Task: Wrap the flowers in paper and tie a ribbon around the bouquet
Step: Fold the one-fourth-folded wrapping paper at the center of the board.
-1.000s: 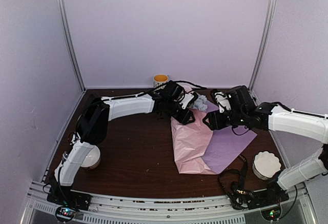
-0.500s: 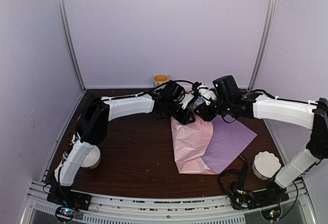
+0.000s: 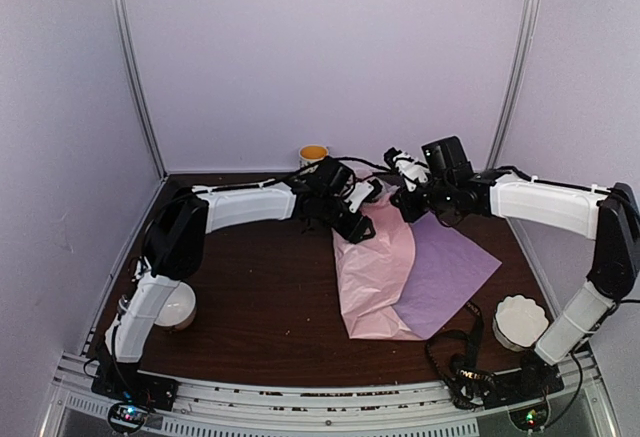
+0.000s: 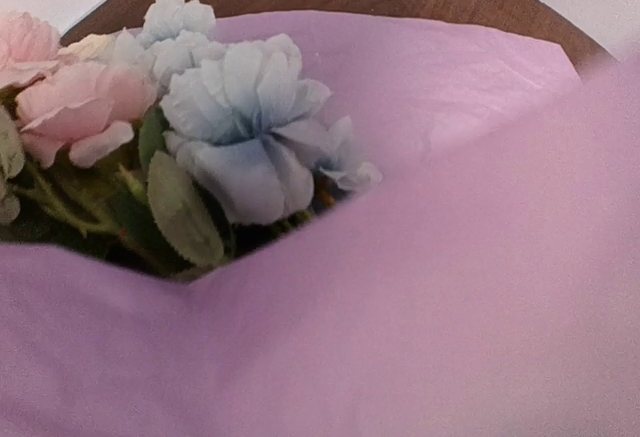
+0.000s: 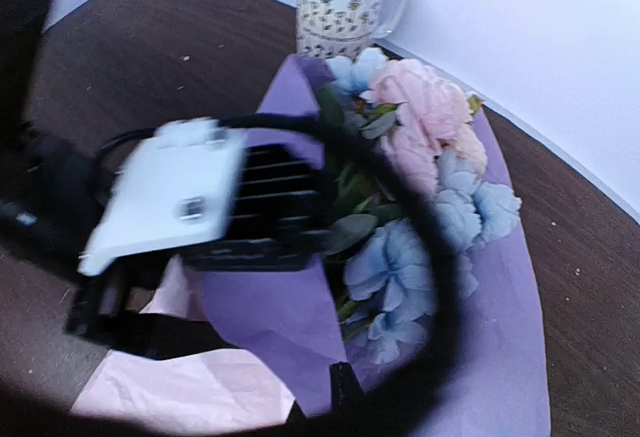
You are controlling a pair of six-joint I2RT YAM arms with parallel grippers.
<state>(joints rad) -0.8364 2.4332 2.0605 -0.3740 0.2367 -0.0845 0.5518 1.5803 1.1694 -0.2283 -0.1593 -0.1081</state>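
Observation:
The flowers, pale blue and pink, lie at the table's far end on the paper, whose pink face is folded over its lilac face. In the left wrist view a raised fold of paper hides my left gripper's jaws. From above, the left gripper sits at the paper's far left edge. My right gripper is shut, its dark tips pinching the lower edge of a lilac flap beside the blooms. The ribbon lies by the right arm's base.
A yellow-lined mug stands against the back wall just left of the flowers. A white scalloped dish sits at the near right, and a white round object at the near left. A blurred black cable loops across the right wrist view.
The right arm has swung left and farther back to the flowers, and its gripper has gone from open to shut. The left arm has barely moved.

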